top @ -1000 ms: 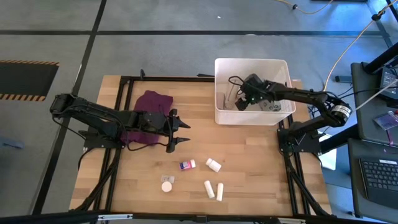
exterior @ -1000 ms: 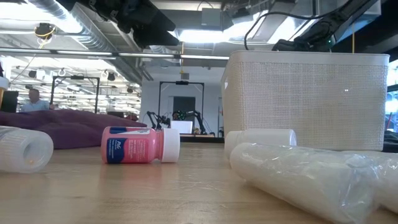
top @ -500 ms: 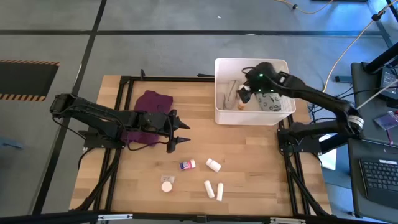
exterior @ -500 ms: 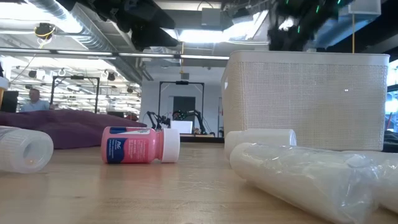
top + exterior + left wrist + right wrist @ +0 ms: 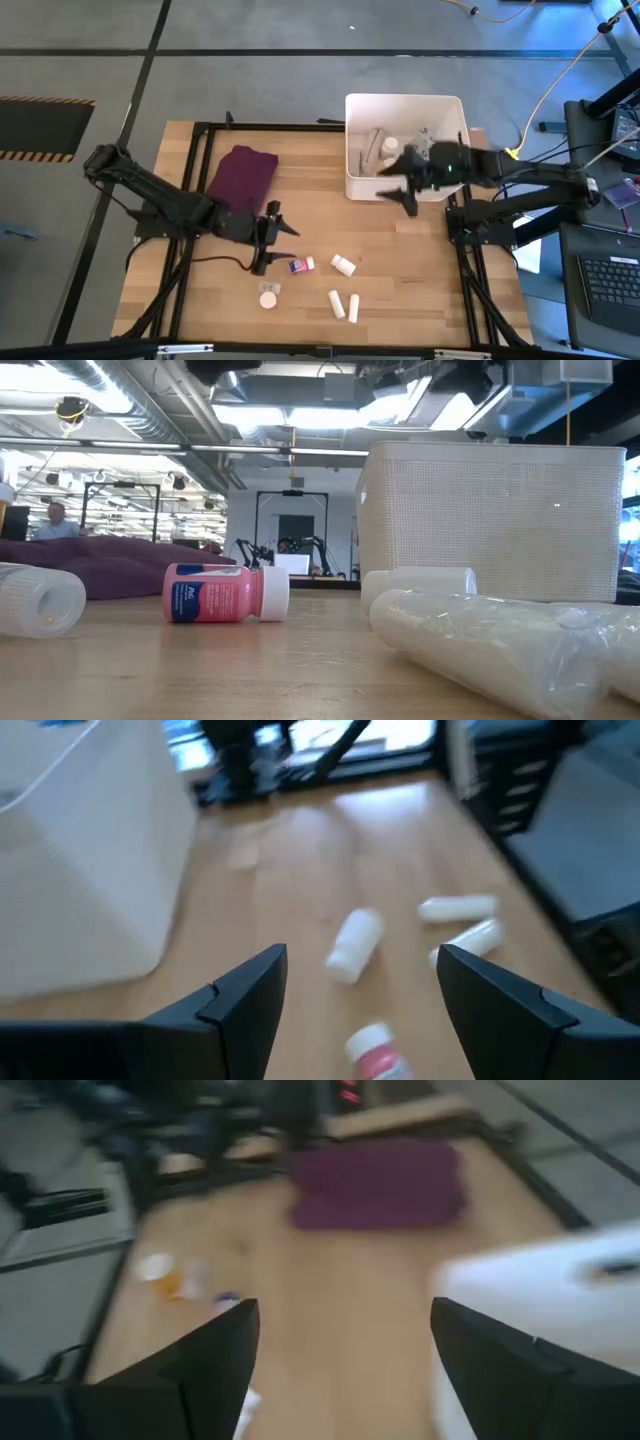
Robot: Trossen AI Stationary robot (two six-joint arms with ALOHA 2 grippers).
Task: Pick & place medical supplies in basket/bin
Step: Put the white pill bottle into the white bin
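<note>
Six supplies left on bench (image 5: 200,300) | left gripper (image 5: 272,237) jaws wide beside pink bottle (image 5: 300,265) | right gripper (image 5: 400,190) jaws wide at tub (image 5: 352,150) | risk: nudged bottle rolls

The light, wood-grained tabletop (image 5: 400,280) carries a white rectangular plastic tub (image 5: 354,145) whose side shows a fine mesh texture in the low view, a deep purple folded cloth (image 5: 243,174), a pink bottle with blue label and white cap (image 5: 224,593), and plain white tubes (image 5: 344,306); both arms are dark
</note>
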